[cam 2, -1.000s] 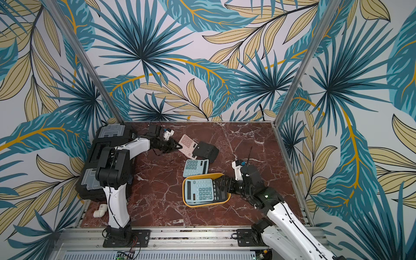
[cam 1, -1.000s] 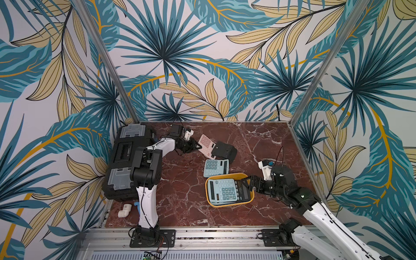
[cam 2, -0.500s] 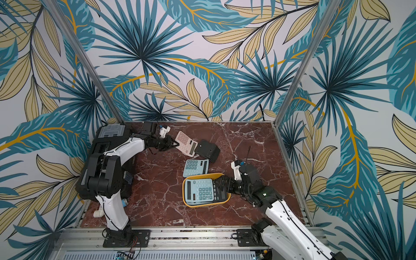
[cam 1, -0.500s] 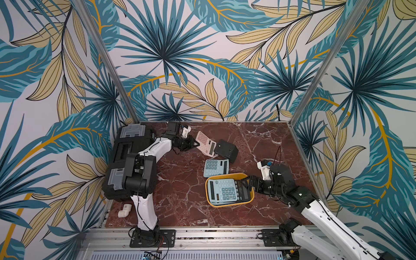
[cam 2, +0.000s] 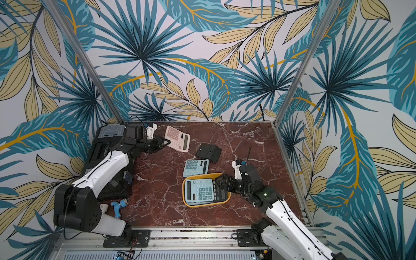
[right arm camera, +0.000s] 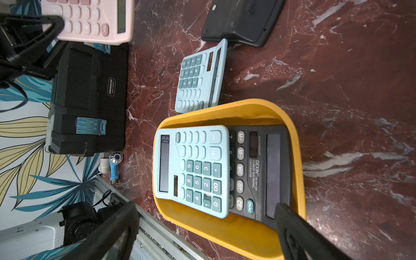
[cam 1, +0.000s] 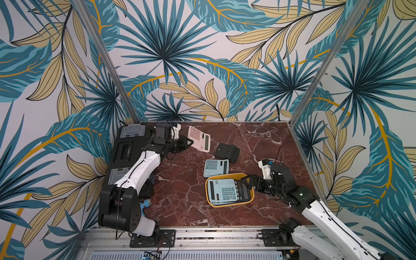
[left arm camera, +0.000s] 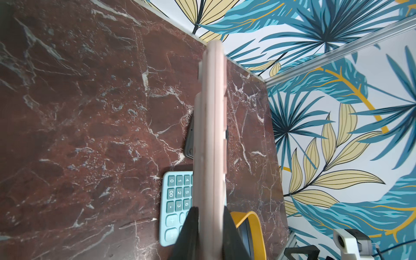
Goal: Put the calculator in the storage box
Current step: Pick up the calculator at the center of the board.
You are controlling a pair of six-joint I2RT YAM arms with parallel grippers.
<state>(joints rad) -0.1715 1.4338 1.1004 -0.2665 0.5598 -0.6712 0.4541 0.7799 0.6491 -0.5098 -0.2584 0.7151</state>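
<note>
My left gripper (cam 1: 190,142) (cam 2: 166,142) is shut on the pink calculator (cam 1: 199,140) (left arm camera: 211,135) and holds it by one edge above the table's back left. In the left wrist view the black fingers (left arm camera: 189,229) clamp it edge-on. The storage box (cam 1: 227,204) (right arm camera: 225,108), a yellow tray, sits front centre. It holds a light blue calculator (right arm camera: 193,168) lying over a black calculator (right arm camera: 258,168). My right gripper (cam 1: 247,182) (right arm camera: 206,207) stands open at the tray's right end, holding nothing.
A smaller light blue calculator (cam 1: 215,167) lies just behind the tray, and a black calculator (cam 1: 227,152) lies face down behind that. The large black toolbox (cam 1: 126,148) fills the left side. A small blue tool (cam 2: 119,206) lies at the front left.
The left gripper has carried the pink calculator a little back and to the left, and the left arm's elbow has swung forward. The right arm has barely moved.
</note>
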